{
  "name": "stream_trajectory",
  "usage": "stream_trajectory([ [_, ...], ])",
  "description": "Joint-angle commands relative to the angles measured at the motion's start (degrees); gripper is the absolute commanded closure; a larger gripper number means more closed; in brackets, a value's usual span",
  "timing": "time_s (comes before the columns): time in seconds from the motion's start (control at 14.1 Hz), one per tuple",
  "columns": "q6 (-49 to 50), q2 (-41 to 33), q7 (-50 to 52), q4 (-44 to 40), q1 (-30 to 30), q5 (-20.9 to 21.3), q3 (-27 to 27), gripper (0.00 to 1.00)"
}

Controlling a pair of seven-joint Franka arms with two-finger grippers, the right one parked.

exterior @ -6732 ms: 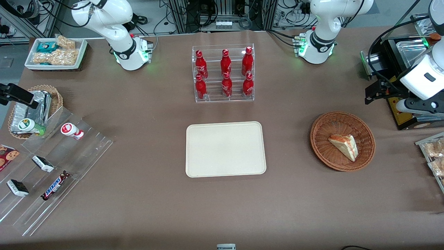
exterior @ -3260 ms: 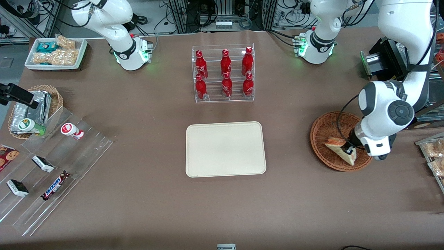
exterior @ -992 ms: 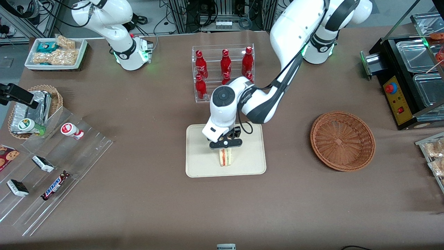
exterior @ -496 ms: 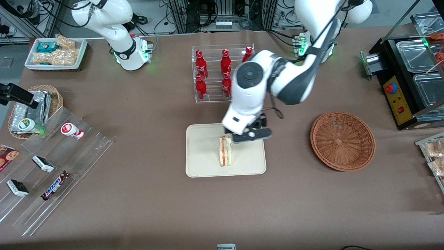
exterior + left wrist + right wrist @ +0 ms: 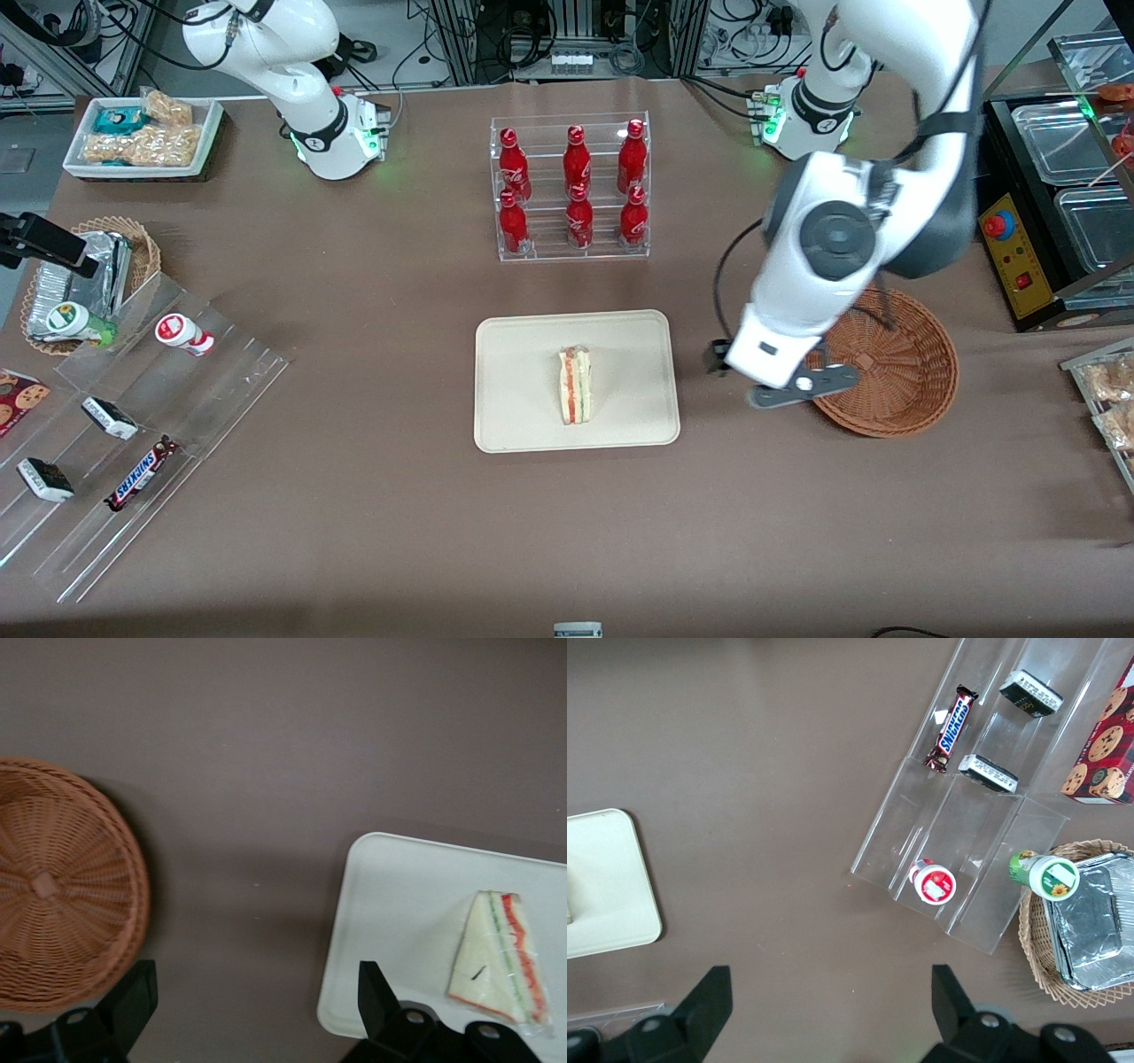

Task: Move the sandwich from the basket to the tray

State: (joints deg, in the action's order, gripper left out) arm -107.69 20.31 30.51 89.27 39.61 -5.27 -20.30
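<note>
Fingers of the gripper (image 5: 780, 383) stand spread and empty above bare tabletop between tray (image 5: 523, 354) and basket (image 5: 921, 354). We find the sandwich (image 5: 575, 397) upright mid-tray. We judge it light, soft, crushable; grip its bread faces gently.

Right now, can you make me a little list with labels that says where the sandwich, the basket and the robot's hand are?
sandwich: on the tray, standing on edge, nothing holding it
basket: nothing in it, toward the working arm's end of the table
end effector: open, holding nothing, above the table between tray and basket
task: looks done
</note>
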Motion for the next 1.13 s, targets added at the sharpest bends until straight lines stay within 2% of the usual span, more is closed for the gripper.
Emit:
stream_trajectory([
  [0.0,3.2,-5.0,-2.2,1.9,0.9,-1.2,-2.4,0.0],
  [0.5,9.6,-12.7,-2.4,1.9,-0.2,-0.4,-5.3,0.0],
  [0.57,9.7,-12.3,-2.5,1.9,-7.0,-0.7,-2.4,0.0],
  [0.64,9.6,-12.7,-2.8,1.9,-10.5,-0.3,3.2,0.0],
  [0.71,9.9,-12.6,-4.7,1.9,-15.0,-0.3,5.4,0.0],
  [1.06,13.3,-15.6,-16.2,1.9,-29.8,-0.4,16.1,0.0],
])
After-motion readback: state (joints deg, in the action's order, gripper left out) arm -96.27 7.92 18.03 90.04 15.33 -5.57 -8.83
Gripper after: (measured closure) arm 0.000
